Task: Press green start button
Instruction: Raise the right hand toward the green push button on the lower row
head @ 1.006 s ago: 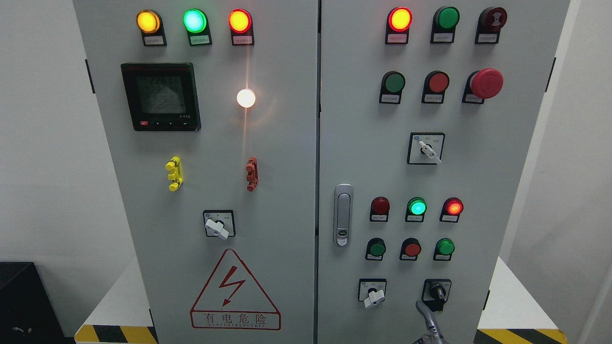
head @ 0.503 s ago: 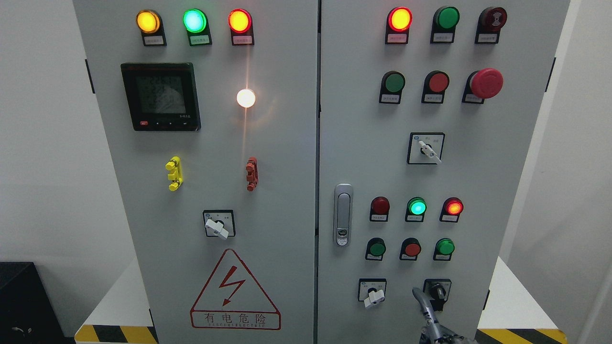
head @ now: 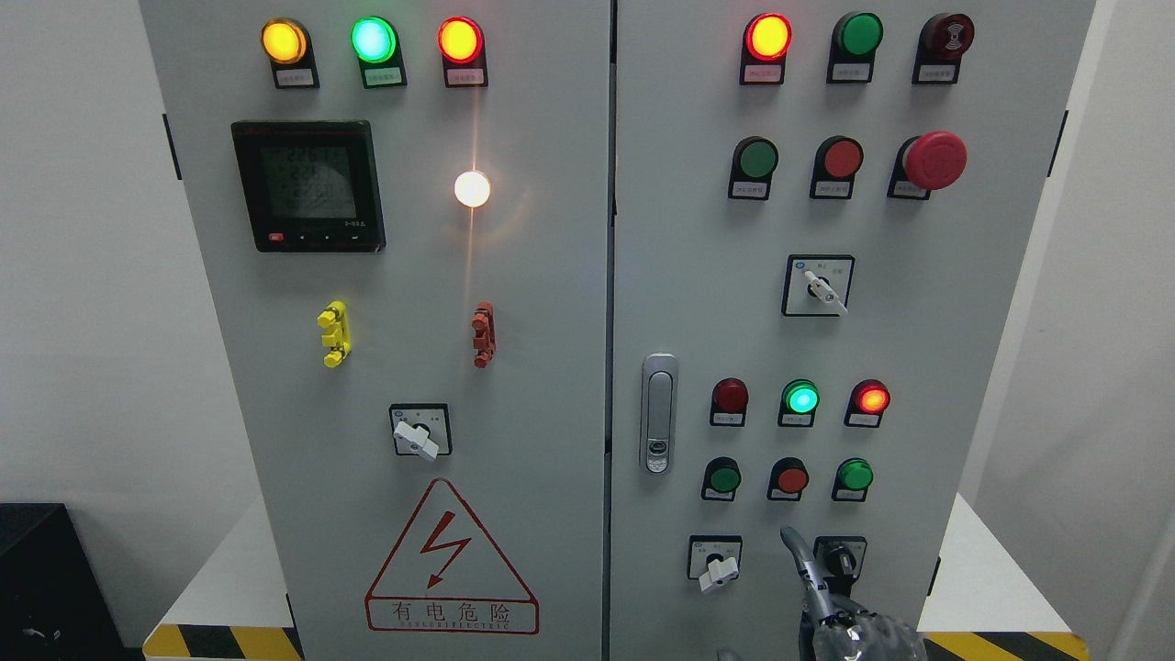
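Observation:
A grey control cabinet (head: 679,275) fills the head view. On its right door, a lower row holds a green button (head: 724,478), a red button (head: 791,477) and another green button (head: 855,475). A larger green button (head: 758,158) sits higher up. My right hand (head: 831,615) rises from the bottom edge with one finger (head: 797,551) stretched upward and the others curled, holding nothing. The fingertip is just below the red button, between the two green ones, and touches none of them. My left hand is out of view.
Two rotary switches (head: 718,569) (head: 837,557) flank the finger. Above the button row are a dark red lamp, a lit green lamp (head: 801,397) and a lit red lamp. A red mushroom stop button (head: 934,160) is at the upper right, and the door handle (head: 657,413) is left of the buttons.
My right hand has risen from the bottom edge and shifted slightly left; its fingertip has gone from below the right rotary switch to just under the lower button row.

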Robot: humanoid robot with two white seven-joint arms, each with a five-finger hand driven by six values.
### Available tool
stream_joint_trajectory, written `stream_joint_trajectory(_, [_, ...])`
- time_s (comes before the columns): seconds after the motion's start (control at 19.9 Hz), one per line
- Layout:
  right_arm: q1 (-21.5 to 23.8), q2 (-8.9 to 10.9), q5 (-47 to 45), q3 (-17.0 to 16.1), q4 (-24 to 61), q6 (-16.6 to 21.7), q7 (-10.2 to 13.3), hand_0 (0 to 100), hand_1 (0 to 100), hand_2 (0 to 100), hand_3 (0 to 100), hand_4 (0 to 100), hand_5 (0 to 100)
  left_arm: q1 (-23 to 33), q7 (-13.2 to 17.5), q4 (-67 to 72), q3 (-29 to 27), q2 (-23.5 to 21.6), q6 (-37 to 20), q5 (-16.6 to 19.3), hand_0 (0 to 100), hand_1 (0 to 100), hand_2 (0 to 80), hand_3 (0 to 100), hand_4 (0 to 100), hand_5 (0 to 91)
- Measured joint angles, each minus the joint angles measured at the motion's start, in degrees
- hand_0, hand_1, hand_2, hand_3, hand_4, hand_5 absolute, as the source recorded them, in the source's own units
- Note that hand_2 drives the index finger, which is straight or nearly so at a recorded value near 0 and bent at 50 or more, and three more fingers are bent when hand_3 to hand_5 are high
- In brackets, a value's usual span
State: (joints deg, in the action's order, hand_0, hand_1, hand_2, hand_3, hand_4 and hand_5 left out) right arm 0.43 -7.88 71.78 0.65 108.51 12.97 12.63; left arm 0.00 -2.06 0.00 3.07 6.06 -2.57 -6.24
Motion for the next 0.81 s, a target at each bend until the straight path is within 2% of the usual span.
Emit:
stream_joint_trajectory(0.5, [-5.6, -0.09, 1.9, -0.4, -5.4, -0.5, -0.5, 25, 36, 0, 99, 91, 100, 0.0, 0.0, 0.0, 0.0, 0.0, 0.0, 0.0, 12, 56, 0.0, 0, 0, 0.0])
stream_joint_trajectory(0.81, [-8.1, -0.15, 2.2, 0.6, -8.2, -0.8, -0.7, 26, 36, 0, 99, 91, 100, 0.0, 0.0, 0.0, 0.0, 0.0, 0.0, 0.0, 12, 56, 0.0, 0, 0, 0.0])
